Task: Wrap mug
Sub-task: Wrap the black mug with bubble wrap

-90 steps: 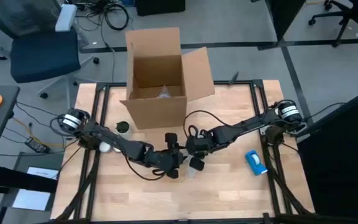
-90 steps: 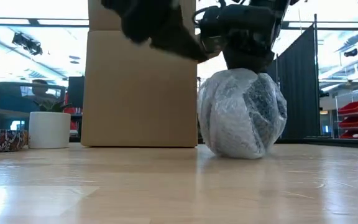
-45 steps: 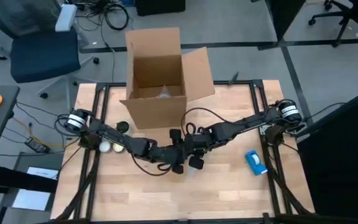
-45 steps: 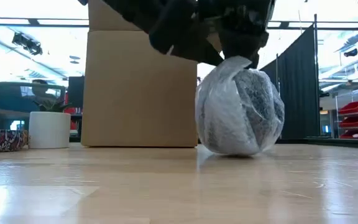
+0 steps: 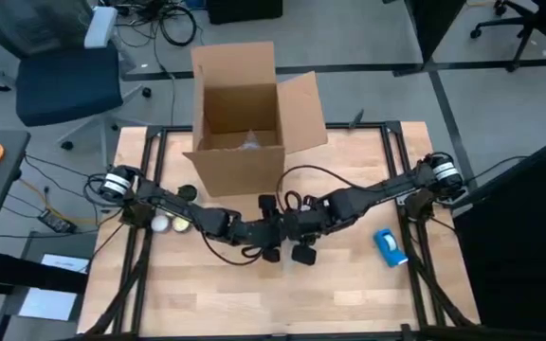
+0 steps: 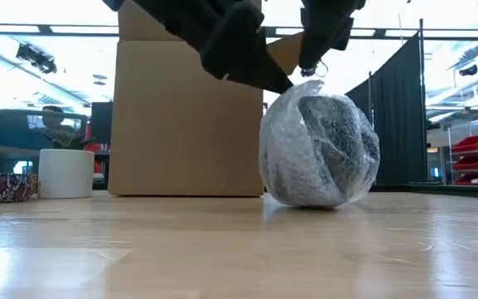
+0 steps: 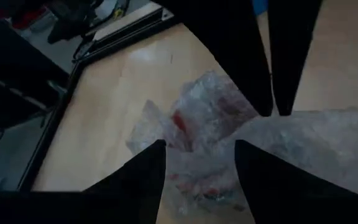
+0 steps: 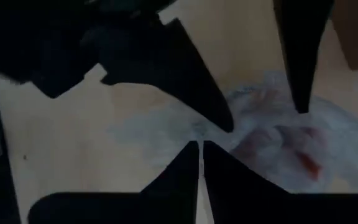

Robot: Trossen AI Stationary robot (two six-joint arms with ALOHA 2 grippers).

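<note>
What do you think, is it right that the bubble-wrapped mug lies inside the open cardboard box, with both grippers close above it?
Not quite. The low view shows the bubble-wrapped mug resting on the wooden table in front of the open cardboard box, not inside it. The left gripper and the right gripper are indeed close above it.

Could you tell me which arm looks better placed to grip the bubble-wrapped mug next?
Probably left: the left gripper is open over the wrapped mug, wrap showing between its fingers. The right gripper is shut above it.
</note>
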